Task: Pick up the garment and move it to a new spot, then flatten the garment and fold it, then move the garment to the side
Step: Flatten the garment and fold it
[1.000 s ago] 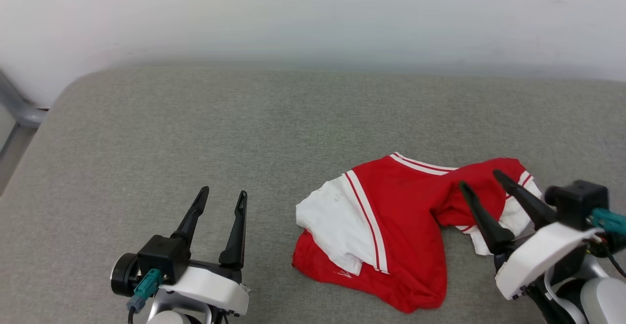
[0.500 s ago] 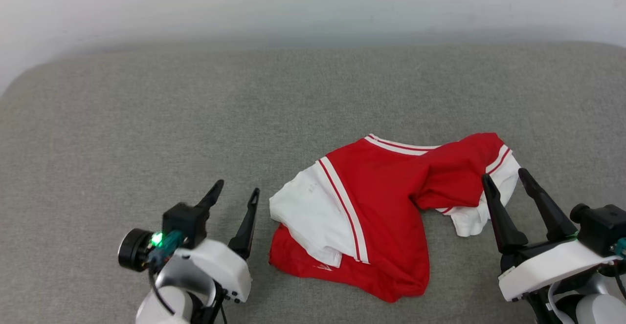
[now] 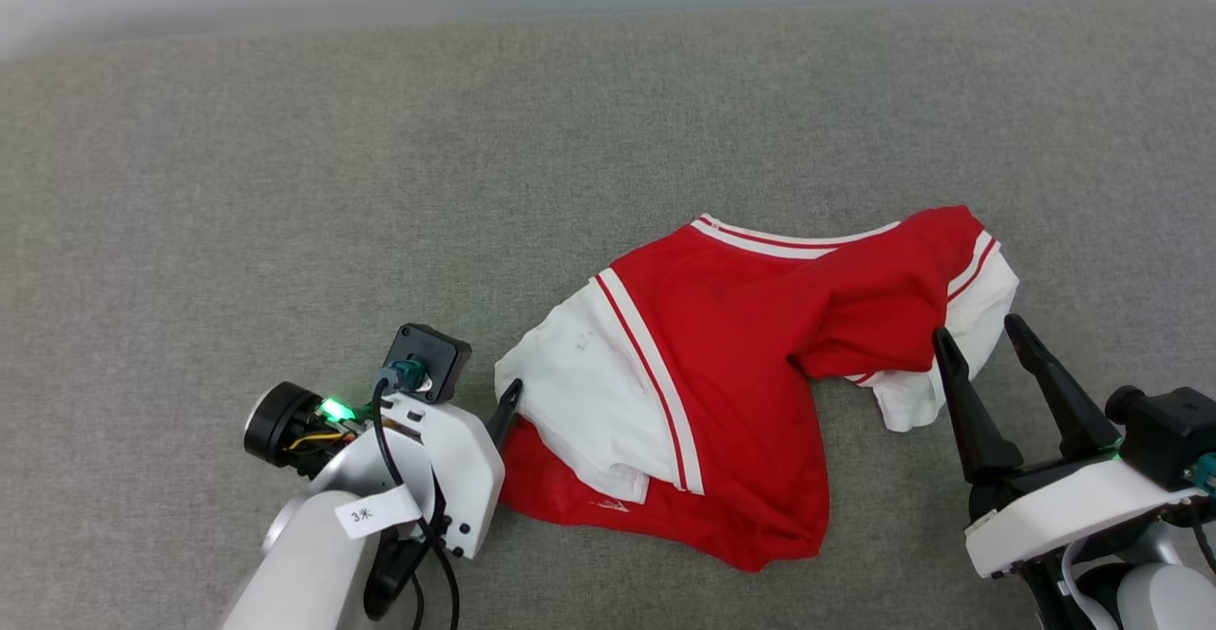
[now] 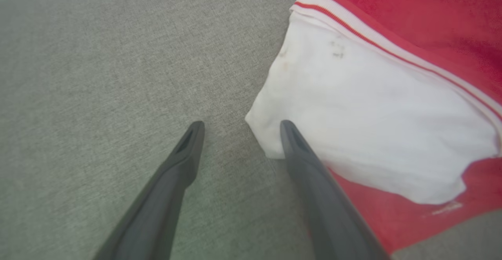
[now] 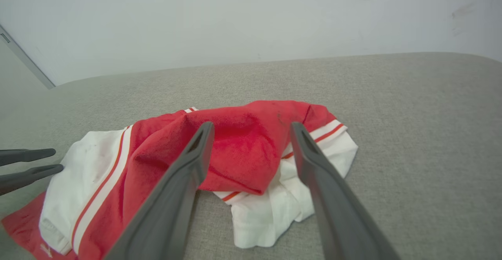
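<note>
1. Since a second ago, left gripper (image 4: 239, 123) swung in beside the shirt (image 3: 741, 373): spread wide, empty, one finger at a white sleeve.
2. Right gripper (image 3: 977, 326) gapes empty by the other sleeve.
3. Shirt lies crumpled on the cushion (image 3: 285, 183), lengthwise left-right.

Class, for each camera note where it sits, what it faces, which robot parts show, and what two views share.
Left wrist: on the left arm, facing down at the garment; left hand open.
Right wrist: on the right arm, facing across the garment toward the wall; right hand open.
Head: atop the robot, looking forward and down at the garment; both hands show.
Shared: all show the garment.
</note>
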You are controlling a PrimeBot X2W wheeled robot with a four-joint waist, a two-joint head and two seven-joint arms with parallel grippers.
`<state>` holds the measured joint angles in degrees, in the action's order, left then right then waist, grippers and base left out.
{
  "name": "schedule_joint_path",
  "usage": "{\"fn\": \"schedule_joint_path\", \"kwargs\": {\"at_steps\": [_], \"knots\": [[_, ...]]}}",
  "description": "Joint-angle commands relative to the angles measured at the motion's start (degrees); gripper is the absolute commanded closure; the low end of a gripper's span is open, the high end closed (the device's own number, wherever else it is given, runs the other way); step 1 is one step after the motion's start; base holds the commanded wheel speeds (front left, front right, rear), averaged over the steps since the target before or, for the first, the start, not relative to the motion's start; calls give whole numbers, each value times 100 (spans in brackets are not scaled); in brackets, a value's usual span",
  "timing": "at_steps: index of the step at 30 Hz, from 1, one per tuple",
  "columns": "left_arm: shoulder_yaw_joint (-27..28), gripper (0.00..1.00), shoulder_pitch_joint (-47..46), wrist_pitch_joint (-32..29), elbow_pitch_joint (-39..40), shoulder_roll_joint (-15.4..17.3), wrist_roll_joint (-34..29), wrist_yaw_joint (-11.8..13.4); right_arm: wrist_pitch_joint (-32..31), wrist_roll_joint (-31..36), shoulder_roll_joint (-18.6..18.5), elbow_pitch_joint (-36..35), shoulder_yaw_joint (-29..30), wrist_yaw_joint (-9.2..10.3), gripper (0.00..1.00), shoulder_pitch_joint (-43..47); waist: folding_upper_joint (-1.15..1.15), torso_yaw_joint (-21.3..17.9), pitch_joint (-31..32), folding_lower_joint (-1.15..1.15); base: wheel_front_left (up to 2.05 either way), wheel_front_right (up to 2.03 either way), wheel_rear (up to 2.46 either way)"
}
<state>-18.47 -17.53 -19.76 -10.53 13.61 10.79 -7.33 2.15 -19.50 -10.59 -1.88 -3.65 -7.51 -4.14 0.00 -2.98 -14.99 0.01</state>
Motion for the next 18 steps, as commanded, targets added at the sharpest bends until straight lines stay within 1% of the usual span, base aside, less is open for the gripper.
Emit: {"fn": "schedule_joint_path", "kwargs": {"at_steps": [1, 8, 12, 14, 15, 18], "knots": [[-13, 0, -79, -20, -12, 16, -24, 27, 5, 4, 35, -15, -2, 4, 0, -40, 0, -27, -58, -1, 0, 0, 0], [-161, 0, -350, -202, -318, 158, -252, 60, 40, -15, 57, 4, -49, 4, 0, -131, 0, -104, -332, -1, 0, 0, 0], [-385, 0, -336, -520, -531, 219, -196, 20, 83, -10, 74, 53, -32, 4, 0, -191, 0, -115, -424, -1, 0, 0, 0], [-526, 76, -282, -684, -590, 263, -138, 3, 100, -6, 77, 80, -24, 4, 0, -204, 0, -109, -447, -1, 0, 0, 0], [-568, 100, -273, -716, -583, 283, -105, -4, 103, -4, 75, 90, -18, 4, 0, -207, 0, -104, -455, -1, 0, 0, 0], [-620, 100, -260, -729, -582, 348, 9, 7, 121, 10, 97, 147, -15, 4, 0, -211, 0, -80, -433, -1, 0, 0, 0]]}}
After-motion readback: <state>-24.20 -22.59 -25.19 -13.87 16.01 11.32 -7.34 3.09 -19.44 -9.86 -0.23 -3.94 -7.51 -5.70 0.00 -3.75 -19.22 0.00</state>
